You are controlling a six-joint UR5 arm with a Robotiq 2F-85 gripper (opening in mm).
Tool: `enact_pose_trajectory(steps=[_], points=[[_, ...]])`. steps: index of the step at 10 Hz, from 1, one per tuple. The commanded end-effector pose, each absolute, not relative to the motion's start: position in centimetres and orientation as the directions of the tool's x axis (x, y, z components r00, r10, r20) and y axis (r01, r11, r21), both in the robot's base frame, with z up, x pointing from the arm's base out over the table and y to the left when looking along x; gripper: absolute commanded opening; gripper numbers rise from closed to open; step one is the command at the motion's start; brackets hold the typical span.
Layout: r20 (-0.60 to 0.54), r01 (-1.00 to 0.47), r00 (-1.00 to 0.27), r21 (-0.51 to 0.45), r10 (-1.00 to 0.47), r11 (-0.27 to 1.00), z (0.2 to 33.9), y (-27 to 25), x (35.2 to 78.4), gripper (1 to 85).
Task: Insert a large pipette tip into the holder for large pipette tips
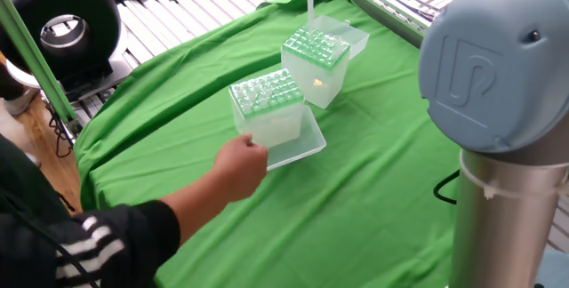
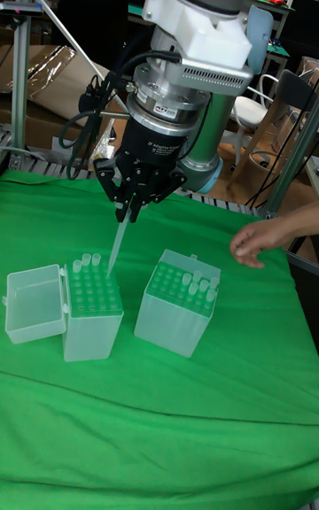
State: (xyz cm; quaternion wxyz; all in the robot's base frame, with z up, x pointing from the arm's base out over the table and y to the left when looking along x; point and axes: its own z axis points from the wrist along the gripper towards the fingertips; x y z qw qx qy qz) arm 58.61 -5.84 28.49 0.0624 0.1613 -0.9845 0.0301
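Observation:
My gripper (image 2: pixel 128 212) hangs above the green cloth, shut on the top of the large pipette tip (image 2: pixel 117 246), a slim whitish cone slanting down and left. The tip's lower end is over the back rows of the holder for large pipette tips (image 2: pixel 92 311), a translucent box with a green hole grid and its clear lid (image 2: pixel 35 302) folded open to the left. I cannot tell whether the point touches the grid. In the fixed view the pipette tip (image 1: pixel 310 4) stands above the holder (image 1: pixel 316 61) at the far side, and the gripper is almost cut off at the top edge.
A second box (image 2: pixel 177 305) with clear tips stands right of the holder, nearer in the fixed view (image 1: pixel 267 101) with its lid lying open. A person's hand (image 1: pixel 238 165) reaches toward that second box. The robot's blue-grey arm joint (image 1: pixel 498 75) fills the right foreground.

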Motion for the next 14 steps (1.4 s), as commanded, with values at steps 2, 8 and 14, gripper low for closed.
enact_pose_trajectory(steps=[2, 8, 14], points=[[0.126, -0.314, -0.943, -0.025, -0.309, 0.949, 27.9, -5.7, 56.4, 0.7], [0.089, -0.317, -0.946, -0.039, -0.313, 0.947, 26.0, -6.0, 55.7, 0.7], [0.106, -0.317, -0.944, -0.043, -0.311, 0.947, 27.1, -5.9, 55.4, 0.7]])
